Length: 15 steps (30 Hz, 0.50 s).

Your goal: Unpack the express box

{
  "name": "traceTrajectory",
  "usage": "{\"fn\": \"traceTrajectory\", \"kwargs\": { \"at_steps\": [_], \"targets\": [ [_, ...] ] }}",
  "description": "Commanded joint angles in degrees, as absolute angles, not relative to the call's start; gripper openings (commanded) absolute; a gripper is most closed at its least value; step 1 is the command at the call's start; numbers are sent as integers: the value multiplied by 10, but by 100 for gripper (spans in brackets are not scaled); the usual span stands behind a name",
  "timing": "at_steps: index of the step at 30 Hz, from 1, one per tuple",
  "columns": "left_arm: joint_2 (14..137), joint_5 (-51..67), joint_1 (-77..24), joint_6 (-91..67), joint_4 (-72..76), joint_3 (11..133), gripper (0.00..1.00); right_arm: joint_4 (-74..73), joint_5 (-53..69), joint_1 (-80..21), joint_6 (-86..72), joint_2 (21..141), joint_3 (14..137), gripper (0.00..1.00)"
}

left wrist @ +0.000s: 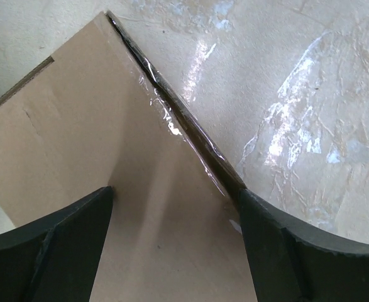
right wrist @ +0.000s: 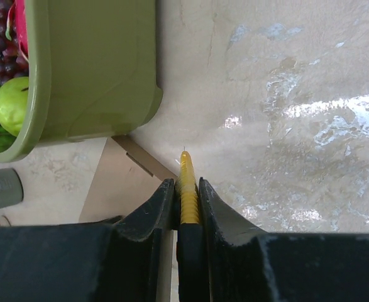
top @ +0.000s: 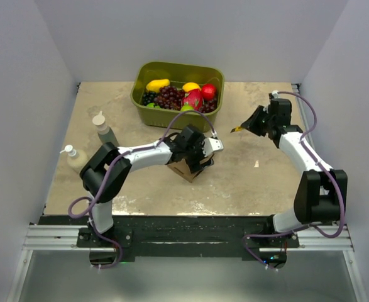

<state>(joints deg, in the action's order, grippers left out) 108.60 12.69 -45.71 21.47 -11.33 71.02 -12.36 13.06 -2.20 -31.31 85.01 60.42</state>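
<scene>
At mid-table, spread left gripper (left wrist: 175, 192) is straddling express box (left wrist: 96, 126).
Right gripper (right wrist: 187, 185) is pinching a yellow cutter (right wrist: 186, 168), seemingly; tape (left wrist: 171, 121) needs slitting.

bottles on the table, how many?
2, both at far left: a nozzle-top bottle farther back, a pump bottle in front of it. The left arm may hide others.
</scene>
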Motion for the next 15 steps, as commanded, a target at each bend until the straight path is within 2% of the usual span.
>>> {"fn": "traceTrajectory", "kwargs": {
  "at_steps": [1,6,10,12,15],
  "targets": [
    [1084,48,-470,211,-99,673,86,-103,144,-11,-336,854,608,0],
    [1015,103,-459,318,-149,603,85,-84,185,-8,-329,864,597,0],
    [910,197,-395,422,-166,504,85,-69,201,-10,-323,853,569,0],
    [865,200,-386,439,-147,491,87,-61,210,-9,-320,847,556,0],
    [873,211,-383,398,-159,546,87,-55,219,-9,-309,832,534,0]
  ]
}}
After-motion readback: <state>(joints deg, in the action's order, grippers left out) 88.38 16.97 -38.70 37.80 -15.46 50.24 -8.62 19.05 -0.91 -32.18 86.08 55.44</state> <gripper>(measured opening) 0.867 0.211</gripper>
